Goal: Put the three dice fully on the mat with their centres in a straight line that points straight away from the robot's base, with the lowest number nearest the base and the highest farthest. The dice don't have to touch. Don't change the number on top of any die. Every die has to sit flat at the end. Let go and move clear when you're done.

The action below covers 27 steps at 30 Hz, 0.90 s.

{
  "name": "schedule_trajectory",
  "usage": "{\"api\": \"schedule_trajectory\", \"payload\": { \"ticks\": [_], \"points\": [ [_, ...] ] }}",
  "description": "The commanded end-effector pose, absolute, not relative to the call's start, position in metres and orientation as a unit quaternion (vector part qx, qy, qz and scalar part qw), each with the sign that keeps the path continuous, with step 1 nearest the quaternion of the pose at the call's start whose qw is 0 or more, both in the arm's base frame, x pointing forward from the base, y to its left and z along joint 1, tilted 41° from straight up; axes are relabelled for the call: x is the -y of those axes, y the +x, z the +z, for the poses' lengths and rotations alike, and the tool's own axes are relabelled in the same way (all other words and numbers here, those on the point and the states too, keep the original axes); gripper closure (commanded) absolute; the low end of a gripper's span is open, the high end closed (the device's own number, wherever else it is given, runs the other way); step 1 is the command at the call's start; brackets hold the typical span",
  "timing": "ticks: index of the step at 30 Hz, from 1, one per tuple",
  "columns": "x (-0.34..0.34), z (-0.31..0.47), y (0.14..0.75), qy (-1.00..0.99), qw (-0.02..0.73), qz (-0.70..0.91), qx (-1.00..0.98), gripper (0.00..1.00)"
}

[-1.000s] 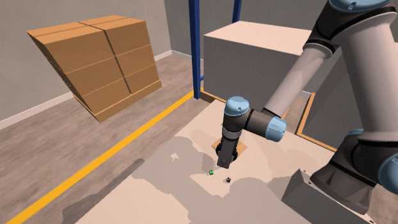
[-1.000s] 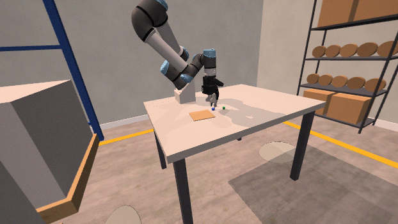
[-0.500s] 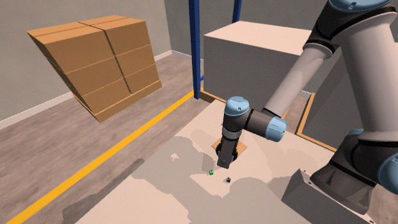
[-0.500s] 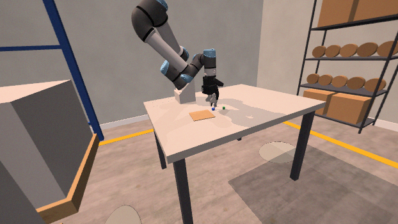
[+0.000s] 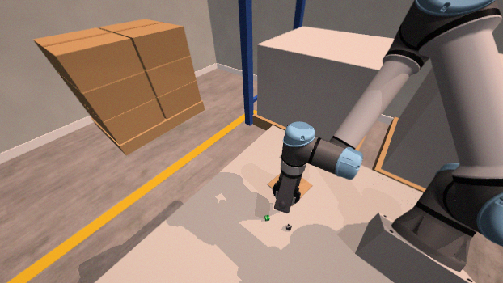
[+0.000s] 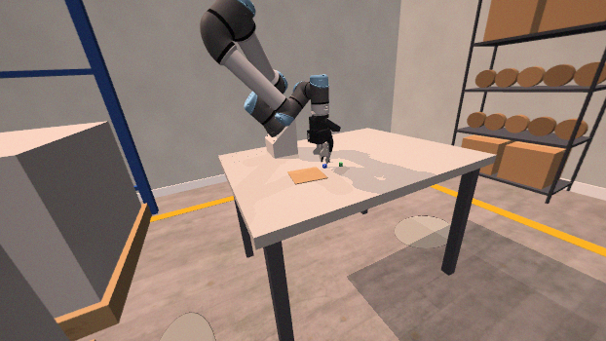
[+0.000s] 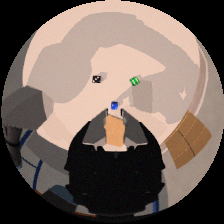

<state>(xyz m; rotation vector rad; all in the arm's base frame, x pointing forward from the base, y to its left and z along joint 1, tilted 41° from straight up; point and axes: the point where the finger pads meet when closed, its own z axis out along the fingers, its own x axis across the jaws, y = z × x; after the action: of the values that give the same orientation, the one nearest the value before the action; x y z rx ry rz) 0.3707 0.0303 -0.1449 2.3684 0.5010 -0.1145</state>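
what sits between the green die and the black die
Nothing but table surface: in the wrist view the stretch from the green die to the black die is bare. The blue die lies off that line.
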Motion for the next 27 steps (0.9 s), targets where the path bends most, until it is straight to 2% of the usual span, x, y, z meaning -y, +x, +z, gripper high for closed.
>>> {"api": "schedule_trajectory", "payload": {
  "ticks": [1, 27],
  "points": [
    [-0.030, -0.145, 0.371, 0.915, 0.351, -0.044, -0.194, 0.82],
    [-0.017, -0.161, 0.372, 0.915, 0.351, -0.044, -0.194, 0.82]
  ]
}}
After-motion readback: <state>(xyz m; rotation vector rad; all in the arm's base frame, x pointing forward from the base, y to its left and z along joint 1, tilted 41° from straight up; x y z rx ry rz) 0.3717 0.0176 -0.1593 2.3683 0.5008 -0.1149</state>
